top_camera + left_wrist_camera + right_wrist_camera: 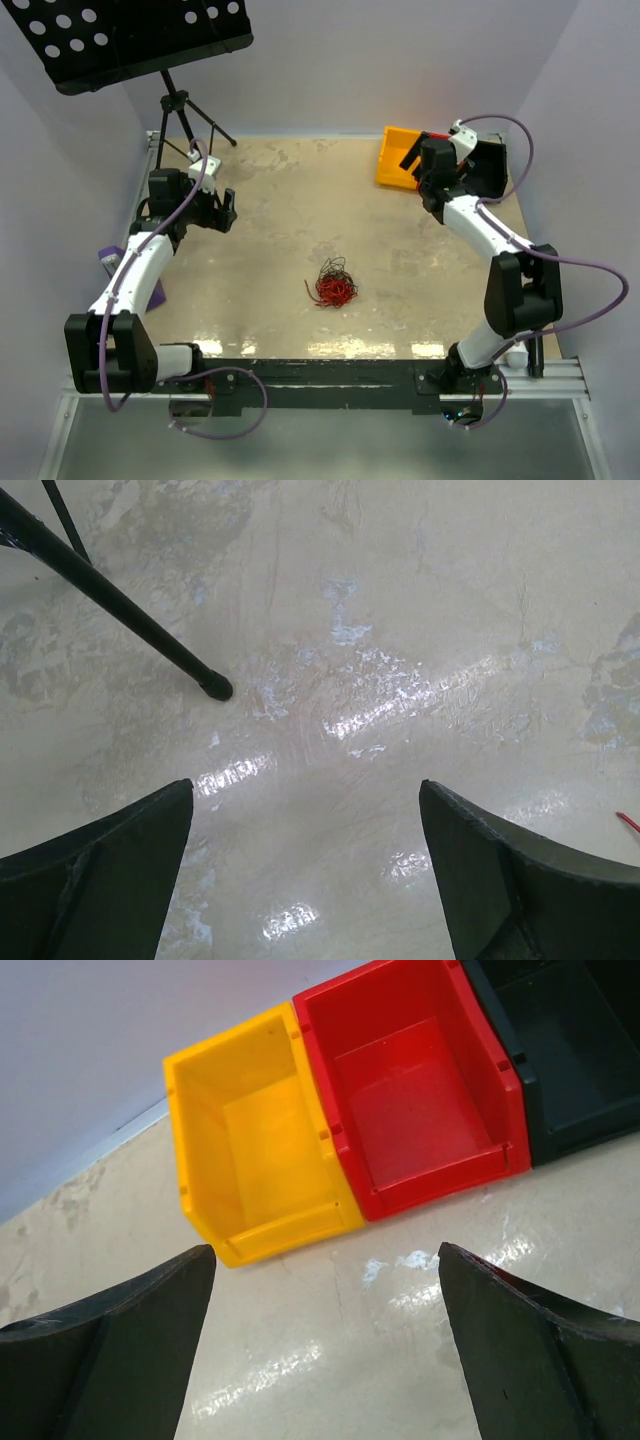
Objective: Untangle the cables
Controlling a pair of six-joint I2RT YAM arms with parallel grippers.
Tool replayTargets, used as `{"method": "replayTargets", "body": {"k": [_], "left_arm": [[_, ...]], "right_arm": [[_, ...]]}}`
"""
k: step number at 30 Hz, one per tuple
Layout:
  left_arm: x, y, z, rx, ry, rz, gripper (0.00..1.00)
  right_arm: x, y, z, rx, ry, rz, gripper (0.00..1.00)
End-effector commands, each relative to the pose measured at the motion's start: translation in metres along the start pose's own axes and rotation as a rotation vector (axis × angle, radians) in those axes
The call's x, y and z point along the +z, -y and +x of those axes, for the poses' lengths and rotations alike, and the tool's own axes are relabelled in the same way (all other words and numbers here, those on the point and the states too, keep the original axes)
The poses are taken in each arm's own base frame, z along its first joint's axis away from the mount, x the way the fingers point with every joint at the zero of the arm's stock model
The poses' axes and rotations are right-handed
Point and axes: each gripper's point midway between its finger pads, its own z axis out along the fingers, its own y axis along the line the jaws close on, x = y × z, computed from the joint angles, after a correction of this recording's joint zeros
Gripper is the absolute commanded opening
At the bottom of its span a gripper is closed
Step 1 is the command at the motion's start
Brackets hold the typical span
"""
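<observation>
**Inspector:** Condition of the cables?

**Assessor:** The thin, curly red and dark cables [333,284] lie in one tangled, roughly round clump. Red loops make up the lower mass. Dark strands arch over the top, and a red end pokes out at the left.

**Inspector:** Location?

**Assessor:** On the glossy, mottled beige surface [280,190], near its middle and slightly toward the near edge. The clump sits between the two arms, well apart from both.

**Inspector:** Left end effector?

**Assessor:** The left end effector [305,792] hangs over bare surface at the left, fingers spread wide and holding nothing. A black tripod leg [120,605] sets its foot just ahead of it.

**Inspector:** Right end effector?

**Assessor:** The right end effector [325,1252] is at the far right corner, fingers likewise wide apart and holding nothing. It is above the surface in front of a yellow plastic bin [250,1150], a red plastic bin [420,1100] and a black plastic bin [570,1050], which stand side by side, touching.
</observation>
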Motion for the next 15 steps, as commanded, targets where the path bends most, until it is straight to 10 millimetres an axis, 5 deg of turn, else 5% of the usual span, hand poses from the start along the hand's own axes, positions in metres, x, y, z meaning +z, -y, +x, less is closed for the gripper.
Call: {"method": "replayTargets", "body": {"k": [1, 15], "left_arm": [[0.003, -0.008, -0.007, 0.02, 0.041, -0.03, 1.0], [0.02, 0.007, 0.011, 0.051, -0.001, 0.093, 1.0]], "right_arm": [[-0.001, -0.007, -0.031, 0.02, 0.093, 0.015, 0.98], [0.066, -0.012, -0.013, -0.049, 0.1, 0.17, 0.96]]}}
